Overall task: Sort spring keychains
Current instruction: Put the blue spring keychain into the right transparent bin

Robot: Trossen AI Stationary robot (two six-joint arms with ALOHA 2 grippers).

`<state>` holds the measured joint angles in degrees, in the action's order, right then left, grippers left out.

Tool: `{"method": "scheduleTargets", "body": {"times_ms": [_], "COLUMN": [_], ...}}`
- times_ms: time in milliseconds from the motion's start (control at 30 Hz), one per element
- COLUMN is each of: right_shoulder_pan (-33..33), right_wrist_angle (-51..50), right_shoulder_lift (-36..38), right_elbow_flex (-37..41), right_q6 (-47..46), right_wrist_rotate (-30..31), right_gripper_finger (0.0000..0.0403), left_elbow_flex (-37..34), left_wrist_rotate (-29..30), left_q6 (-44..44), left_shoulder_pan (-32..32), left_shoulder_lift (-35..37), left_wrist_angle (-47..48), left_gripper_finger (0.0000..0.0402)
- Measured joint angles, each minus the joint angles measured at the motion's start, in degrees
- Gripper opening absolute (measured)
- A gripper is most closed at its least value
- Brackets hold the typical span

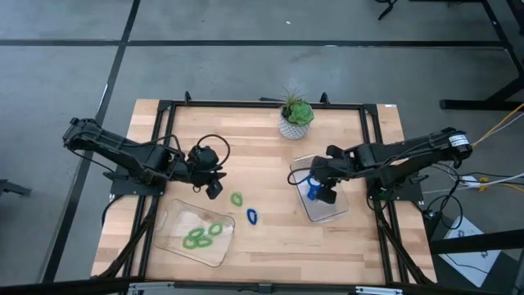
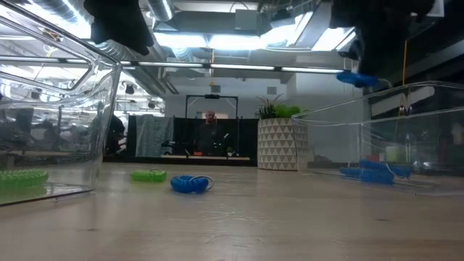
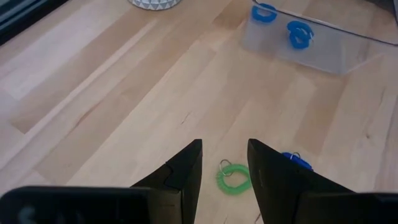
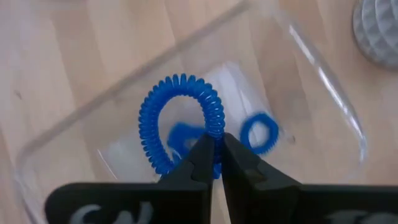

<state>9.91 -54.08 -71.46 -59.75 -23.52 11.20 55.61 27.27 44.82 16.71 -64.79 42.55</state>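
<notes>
My left gripper [image 1: 214, 188] [image 3: 224, 146] hangs open above the table. A light green keychain [image 3: 233, 177] [image 1: 237, 199] lies flat on the wood just beyond its fingertips, and a blue keychain [image 3: 295, 160] [image 1: 253, 216] lies beside that one. My right gripper [image 1: 313, 193] [image 4: 216, 140] is shut on another blue keychain [image 4: 180, 118] over the right clear tray [image 1: 327, 211]. Two blue keychains [image 4: 258, 132] lie on that tray's floor. The left clear tray [image 1: 176, 221] holds green keychains [image 1: 203, 235]. My right gripper pinches the blue keychain's coil [image 4: 216, 127] between its two fingertips at one spot on the ring, coming from above. The ring [image 2: 355, 77] is lifted clear, above the right tray.
A potted plant [image 1: 295, 118] in a patterned pot stands near the table's far edge, between the arms. Wood lies between the two trays. In the low view a person [image 2: 210, 123] shows far behind the table.
</notes>
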Motion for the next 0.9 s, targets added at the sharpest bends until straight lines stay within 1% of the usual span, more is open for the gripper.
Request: {"method": "scheduleTargets", "body": {"times_ms": [167,400,467,700,833,900], "right_shoulder_pan": [0.00,0.00,0.00,0.00,0.00,0.00], "right_wrist_angle": [-4.21,-4.07,-4.09,-3.99,-3.54,-3.28], "right_shoulder_lift": [0.00,0.00,0.00,0.00,0.00,0.00], "right_elbow_flex": [0.14,0.14,0.14,0.14,0.14,0.14], "right_q6": [-0.12,1.48,1.64,1.26,0.22,-0.60], "right_wrist_rotate": [-0.26,-0.22,0.83,3.26,3.28,3.28], "right_gripper_finger": [0.0025,0.0039,0.0040,0.0041,0.0044,0.0052], "left_elbow_flex": [0.00,0.00,0.00,0.01,0.02,0.02], "left_wrist_rotate": [0.13,1.54,1.77,2.90,3.30,3.30], "left_q6": [-0.06,0.43,0.97,1.43,2.47,2.53], "left_shoulder_pan": [0.00,0.00,0.00,0.00,0.00,0.00], "left_shoulder_lift": [0.02,0.02,0.02,0.02,0.02,0.02], "left_wrist_angle": [0.00,-0.13,-0.20,-0.75,-0.75,-0.75], "left_gripper_finger": [0.0123,0.0123,0.0123,0.0123,0.0123,0.0123]}}
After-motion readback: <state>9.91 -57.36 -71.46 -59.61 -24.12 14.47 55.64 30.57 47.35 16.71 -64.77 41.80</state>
